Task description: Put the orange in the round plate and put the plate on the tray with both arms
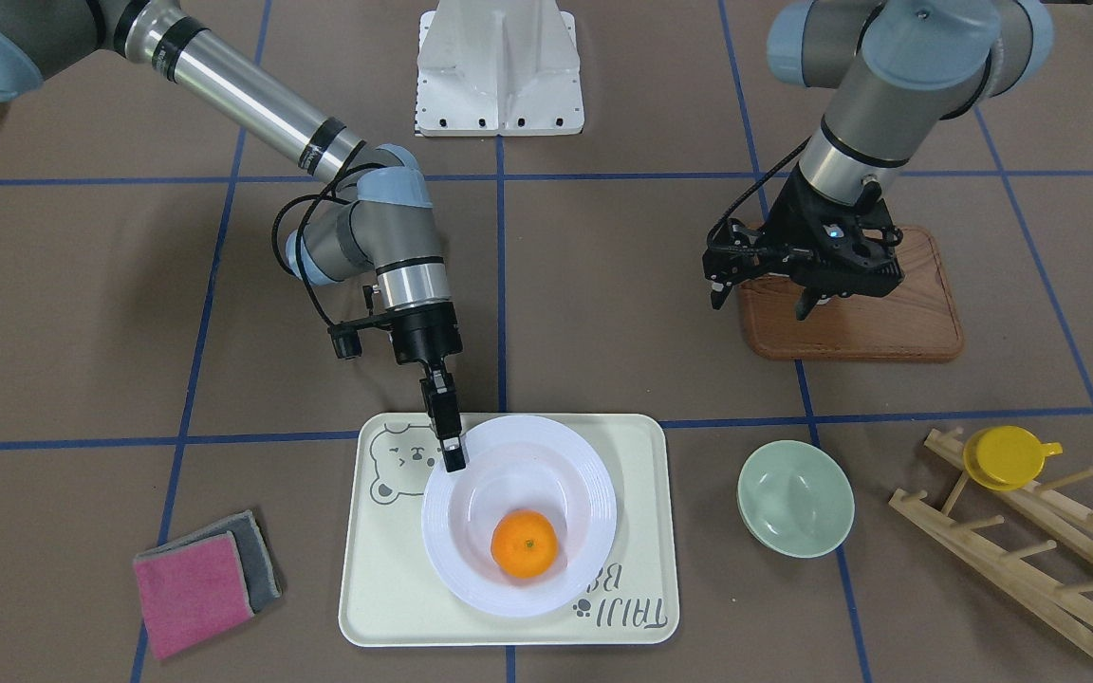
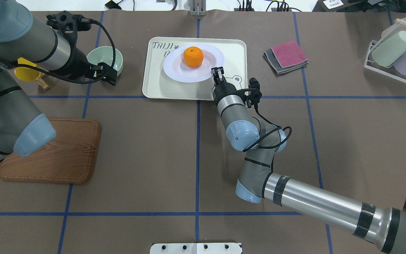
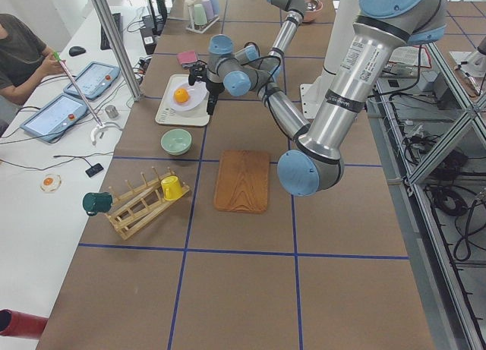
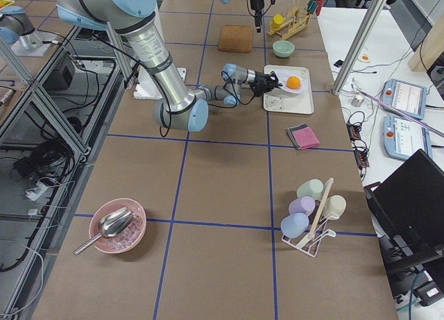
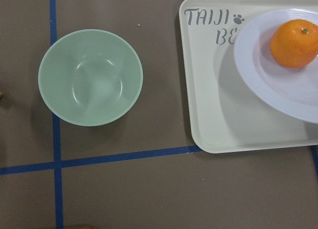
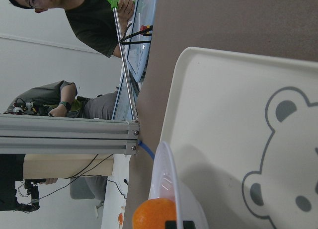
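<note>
The orange (image 1: 525, 543) sits in the middle of the white round plate (image 1: 584, 493), which is held tilted over the cream bear-print tray (image 1: 641, 455). My right gripper (image 1: 453, 457) reaches down to the plate's rim on the bear-face side, its fingers shut on that rim. In the right wrist view the plate rim (image 6: 166, 179) and the orange (image 6: 154, 214) show edge-on above the tray (image 6: 223, 114). My left gripper (image 1: 763, 302) hangs open and holds nothing, above the table near the wooden board. The left wrist view looks down on the tray (image 5: 208, 114) and the orange (image 5: 294, 42).
A pale green bowl (image 1: 795, 498) stands beside the tray. A brown wooden board (image 1: 888, 323) lies under the left arm. Folded pink and grey cloths (image 1: 200, 579) lie on the tray's other side. A wooden rack holds a yellow cup (image 1: 1007, 457). A person sits beyond the table's edge.
</note>
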Available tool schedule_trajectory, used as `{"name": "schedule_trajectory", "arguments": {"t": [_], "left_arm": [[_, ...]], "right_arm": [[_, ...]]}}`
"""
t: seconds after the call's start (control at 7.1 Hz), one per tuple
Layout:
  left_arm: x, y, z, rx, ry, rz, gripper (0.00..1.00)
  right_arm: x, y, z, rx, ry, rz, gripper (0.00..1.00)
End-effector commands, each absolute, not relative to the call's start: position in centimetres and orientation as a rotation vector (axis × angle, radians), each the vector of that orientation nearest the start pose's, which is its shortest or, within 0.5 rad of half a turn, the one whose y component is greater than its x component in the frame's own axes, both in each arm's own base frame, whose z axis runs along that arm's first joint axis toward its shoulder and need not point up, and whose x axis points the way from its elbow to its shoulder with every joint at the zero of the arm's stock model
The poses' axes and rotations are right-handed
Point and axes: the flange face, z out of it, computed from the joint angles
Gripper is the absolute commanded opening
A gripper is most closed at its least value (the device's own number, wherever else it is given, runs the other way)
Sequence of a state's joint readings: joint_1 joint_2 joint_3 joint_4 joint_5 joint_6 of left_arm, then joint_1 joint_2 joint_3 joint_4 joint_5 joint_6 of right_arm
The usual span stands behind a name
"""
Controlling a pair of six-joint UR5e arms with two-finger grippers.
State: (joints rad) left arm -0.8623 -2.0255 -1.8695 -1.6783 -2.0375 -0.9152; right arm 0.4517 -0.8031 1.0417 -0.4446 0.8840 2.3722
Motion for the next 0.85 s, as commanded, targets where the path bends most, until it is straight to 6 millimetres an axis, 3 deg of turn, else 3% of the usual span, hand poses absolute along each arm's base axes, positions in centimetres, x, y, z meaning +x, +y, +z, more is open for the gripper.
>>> {"name": "schedule_trajectory", "arguments": {"t": [0.0, 0.28, 0.42, 0.56, 0.7], "left_arm": [[32.7, -51.7, 25.8, 0.264, 0.911, 0.01, 1.0], [32.9, -51.7, 25.7, 0.264, 0.911, 0.011, 1.0], [31.9, -52.2, 26.1, 0.266, 0.89, 0.014, 1.0], [30.4, -52.7, 27.3, 0.291, 0.827, 0.116, 1.0], [29.3, -52.3, 29.2, 0.316, 0.789, 0.212, 1.0]], "right_arm": [[-57.8, -49.5, 29.7, 0.333, -1.585, 1.44, 1.0], [-52.5, -44.3, 32.0, 0.358, -1.589, 1.298, 1.0], [-50.3, -42.2, 34.4, 0.374, -1.545, 1.19, 1.0], [-49.4, -41.0, 34.4, 0.426, -1.493, 0.957, 1.0], [-48.1, -41.0, 36.1, 0.497, -1.404, 0.711, 1.0]]}}
